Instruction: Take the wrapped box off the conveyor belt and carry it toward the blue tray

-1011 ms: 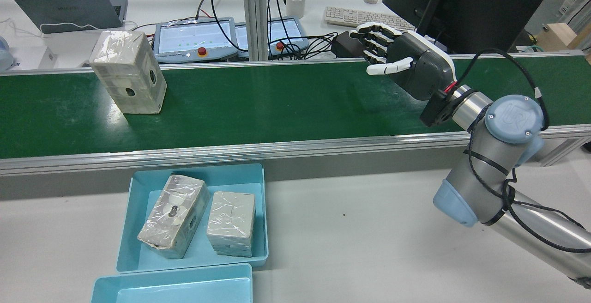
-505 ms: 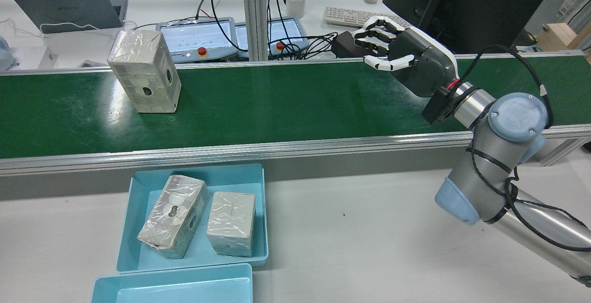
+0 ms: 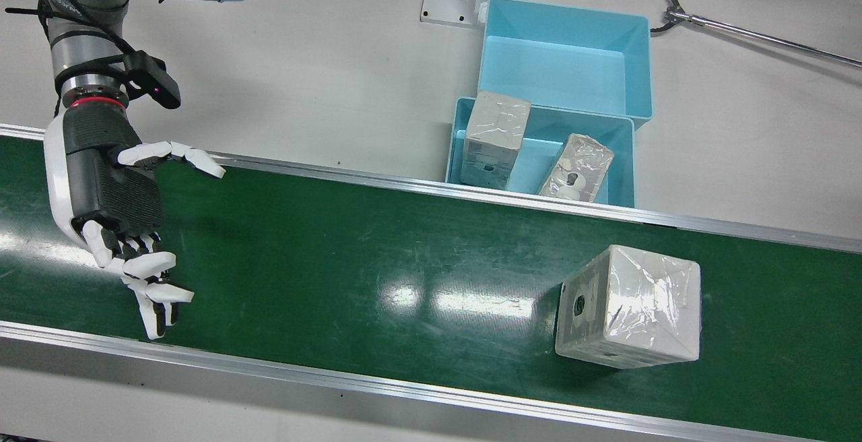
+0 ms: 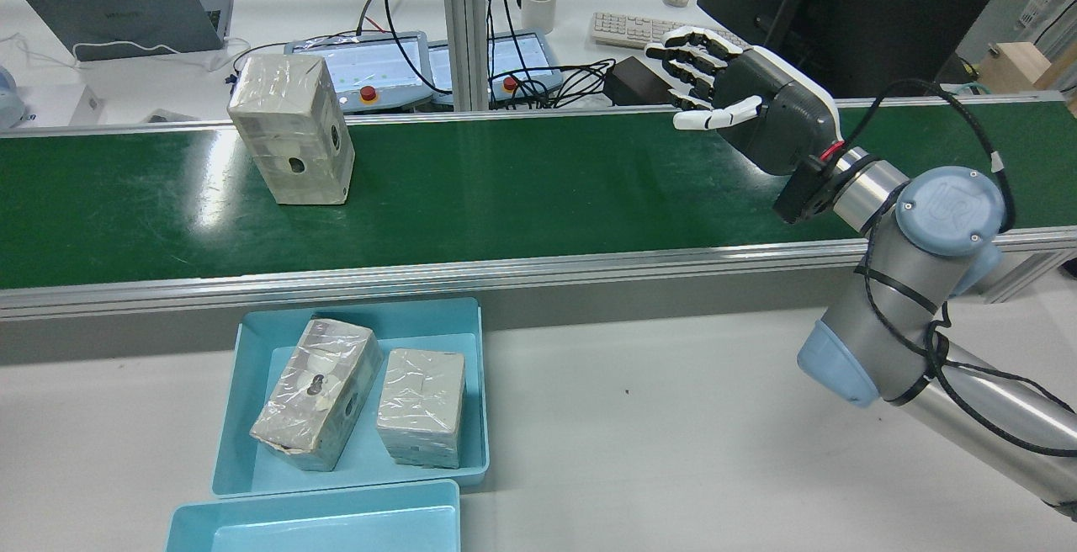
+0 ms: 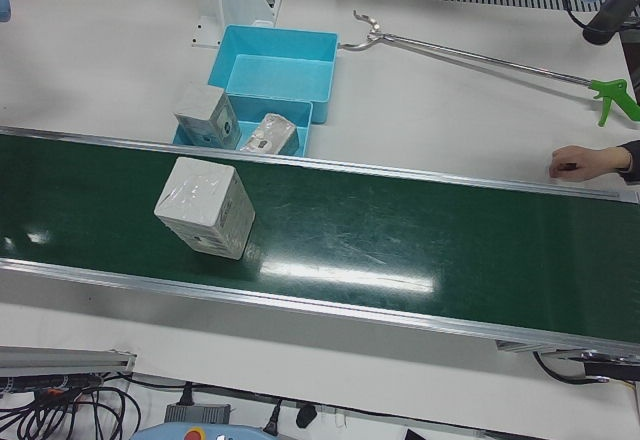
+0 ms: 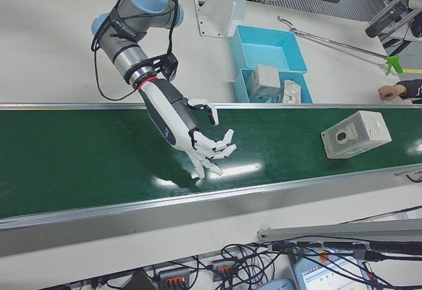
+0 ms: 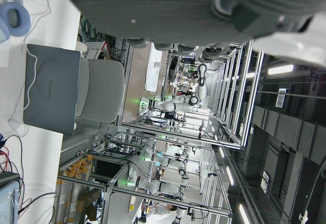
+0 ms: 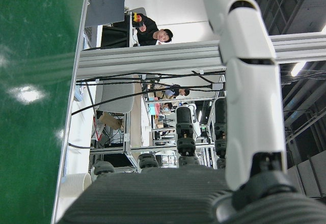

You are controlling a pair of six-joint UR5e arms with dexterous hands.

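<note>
Blue tray [image 4: 476, 384] with two wrapped boxes [image 4: 315, 405] inside.

A pale box wrapped in clear film, the wrapped box [image 4: 291, 130], stands upright on my green conveyor belt [image 4: 522, 190], a dark round hole in one side. Beside the belt sits the blue tray [image 4: 236, 417], holding two similar boxes.

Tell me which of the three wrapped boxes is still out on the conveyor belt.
The lone wrapped box standing on the green conveyor belt; the other two boxes lie inside the blue tray.
</note>
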